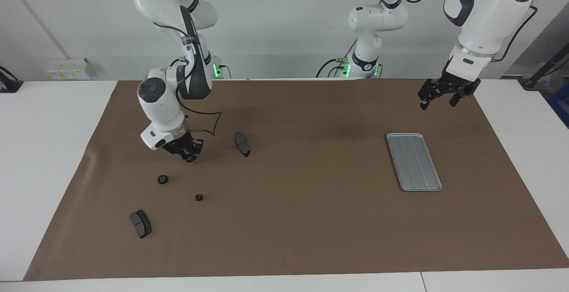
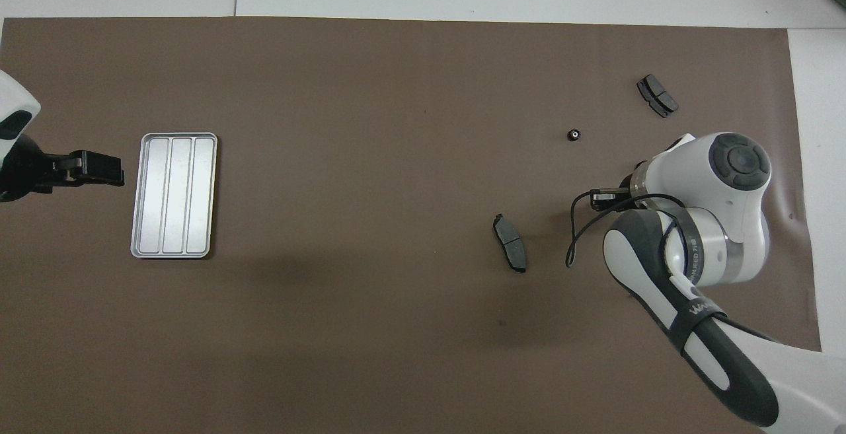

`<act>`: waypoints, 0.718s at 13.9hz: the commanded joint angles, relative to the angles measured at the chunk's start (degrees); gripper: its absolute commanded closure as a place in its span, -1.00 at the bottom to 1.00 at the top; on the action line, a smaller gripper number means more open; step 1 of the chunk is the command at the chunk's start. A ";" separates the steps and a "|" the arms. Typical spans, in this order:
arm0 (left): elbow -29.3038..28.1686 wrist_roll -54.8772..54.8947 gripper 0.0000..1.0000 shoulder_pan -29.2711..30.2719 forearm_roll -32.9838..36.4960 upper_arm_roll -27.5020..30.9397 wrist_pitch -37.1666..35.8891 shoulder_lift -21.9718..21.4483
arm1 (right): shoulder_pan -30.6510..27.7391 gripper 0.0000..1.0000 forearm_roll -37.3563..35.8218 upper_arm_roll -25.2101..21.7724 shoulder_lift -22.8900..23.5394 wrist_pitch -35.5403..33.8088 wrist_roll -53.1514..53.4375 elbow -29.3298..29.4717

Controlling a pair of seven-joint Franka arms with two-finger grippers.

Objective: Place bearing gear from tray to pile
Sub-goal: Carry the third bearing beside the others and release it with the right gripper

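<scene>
The silver tray point(image 1: 414, 162) point(image 2: 174, 195) lies bare toward the left arm's end of the mat. My right gripper point(image 1: 189, 156) hangs low over the pile, shut on a small black ring, the bearing gear point(image 1: 190, 159); in the overhead view its own arm hides it. The pile under and around it holds a black gear point(image 1: 163, 179), a smaller gear point(image 1: 199, 198) point(image 2: 574, 135) and two dark brake pads point(image 1: 242, 144) point(image 1: 141, 223) point(image 2: 509, 252) point(image 2: 657, 96). My left gripper point(image 1: 438, 100) point(image 2: 112, 171) waits open in the air beside the tray.
A brown mat point(image 1: 311, 221) covers most of the white table point(image 1: 49, 150). A loose black cable point(image 1: 209, 125) loops from the right wrist. The right arm's body stands over part of the pile and hides what lies under it.
</scene>
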 commanded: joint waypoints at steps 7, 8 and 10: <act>-0.86 -0.70 -1.00 -0.21 0.86 0.24 -0.12 -0.79 | -0.33 -1.00 1.61 -0.96 -1.45 5.87 -3.12 -2.37; -0.86 -0.70 -1.00 -0.21 0.86 0.24 -0.12 -0.79 | -0.33 -1.00 1.61 -1.05 -1.79 4.83 -2.25 -0.44; -0.86 -0.70 -1.00 -0.21 0.86 0.24 -0.12 -0.79 | -0.42 -1.00 1.44 -1.58 -2.24 1.85 -0.93 3.16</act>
